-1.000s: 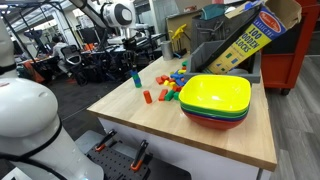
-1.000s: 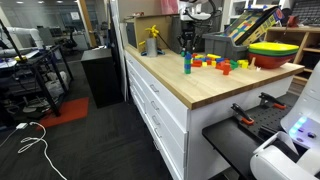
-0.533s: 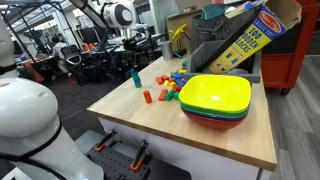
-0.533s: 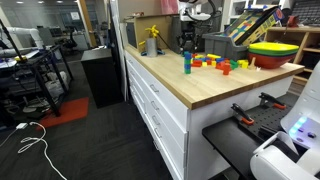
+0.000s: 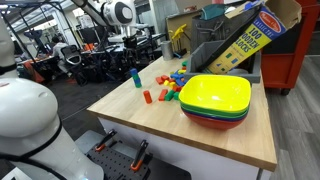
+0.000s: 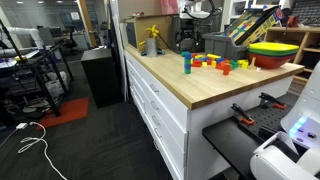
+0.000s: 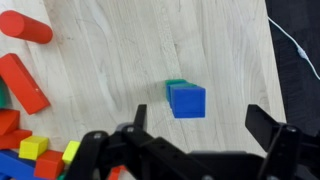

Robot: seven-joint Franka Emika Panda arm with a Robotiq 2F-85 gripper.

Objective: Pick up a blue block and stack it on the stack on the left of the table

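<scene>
The blue block (image 7: 187,101) sits on top of the dark-green stack (image 7: 175,85), whose green edge just shows behind it in the wrist view. In both exterior views the stack (image 5: 135,79) (image 6: 186,64) stands upright near the table's (image 5: 200,140) left edge, with its blue top (image 6: 186,56). My gripper (image 7: 200,125) hovers above the block with the jaws spread wide, one finger on each side and nothing between them. It hangs just above the column (image 5: 134,48) (image 6: 187,40).
Loose red, orange, yellow and blue blocks (image 5: 168,88) (image 6: 220,64) lie beside the stack, among them a red cylinder (image 7: 25,27) and a red bar (image 7: 22,83). Stacked yellow, green and red bowls (image 5: 215,100) fill the near side. A block box (image 5: 245,40) leans behind.
The jaws have gone from shut on the blue block to wide open. The block stays on the green column, and the gripper has lifted slightly.
</scene>
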